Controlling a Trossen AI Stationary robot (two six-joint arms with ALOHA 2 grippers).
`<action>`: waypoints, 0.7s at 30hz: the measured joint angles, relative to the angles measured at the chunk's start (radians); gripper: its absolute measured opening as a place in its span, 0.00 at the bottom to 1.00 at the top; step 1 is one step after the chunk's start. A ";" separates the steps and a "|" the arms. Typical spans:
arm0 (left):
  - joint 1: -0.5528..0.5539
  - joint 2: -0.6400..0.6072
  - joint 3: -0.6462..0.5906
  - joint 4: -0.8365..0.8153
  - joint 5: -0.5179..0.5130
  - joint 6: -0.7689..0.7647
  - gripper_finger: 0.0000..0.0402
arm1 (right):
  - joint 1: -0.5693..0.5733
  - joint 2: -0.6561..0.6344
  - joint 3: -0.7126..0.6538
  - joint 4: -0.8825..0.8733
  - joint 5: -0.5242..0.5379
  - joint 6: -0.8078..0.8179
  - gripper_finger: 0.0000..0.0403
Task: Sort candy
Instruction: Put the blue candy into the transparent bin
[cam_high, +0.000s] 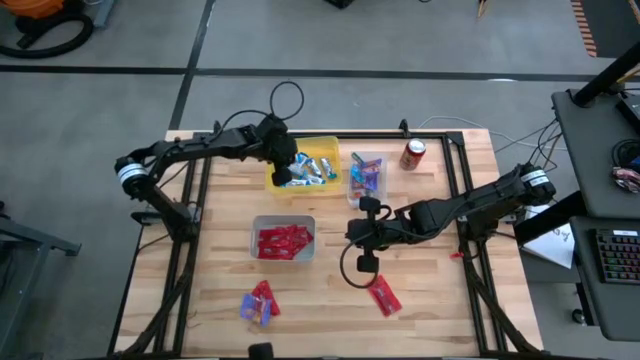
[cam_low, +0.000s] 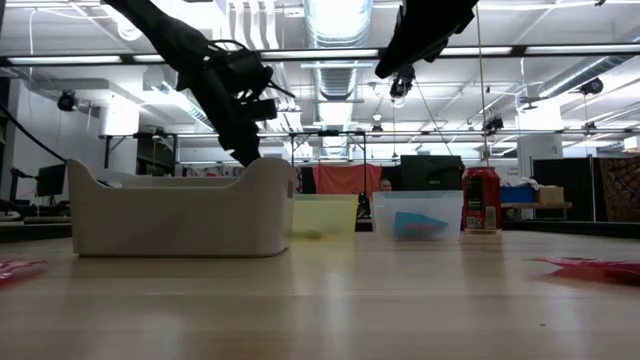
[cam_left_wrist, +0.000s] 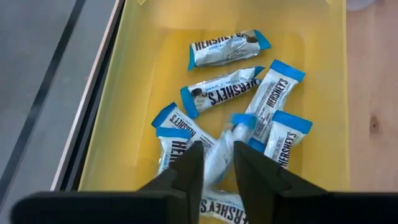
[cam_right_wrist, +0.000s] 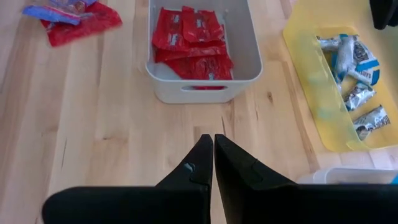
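Note:
My left gripper (cam_left_wrist: 216, 152) hangs over the yellow bin (cam_left_wrist: 118, 106), its fingers parted. A blurred blue-and-silver bar (cam_left_wrist: 231, 138) shows in the gap, above several like bars (cam_left_wrist: 229, 48) lying flat on the bin floor. My right gripper (cam_right_wrist: 213, 138) is shut on nothing, above bare table between the white bin (cam_right_wrist: 205, 90) of red packets (cam_right_wrist: 193, 37) and a loose red packet (cam_high: 385, 296). More loose candy, red and purple-blue (cam_high: 260, 303), lies near the front edge. My left gripper comes at the bin slanting down from the table's left. The blue-and-silver bar's lower end (cam_left_wrist: 214, 163) lies between the fingers, its other end pointing into the bin. The bar is blurred, and I cannot tell whether the fingers touch it.
A clear bin (cam_high: 367, 158) with pink and purple-blue packets stands right of the yellow bin (cam_high: 325, 145). A red soda can (cam_high: 413, 153) stands upright at the far right. The white bin (cam_high: 284, 221) sits mid-table. Bare wood lies at the front right and left.

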 joint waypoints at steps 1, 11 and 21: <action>0.000 -0.003 0.000 -0.002 -0.004 0.000 0.20 | 0.000 0.000 0.000 0.006 0.000 -0.002 0.02; -0.087 -0.121 0.014 -0.158 0.034 -0.133 0.33 | 0.000 0.000 0.000 0.010 0.000 0.002 0.02; -0.447 -0.345 0.014 -0.236 0.037 -0.323 0.32 | 0.000 0.000 0.000 0.016 -0.001 0.051 0.02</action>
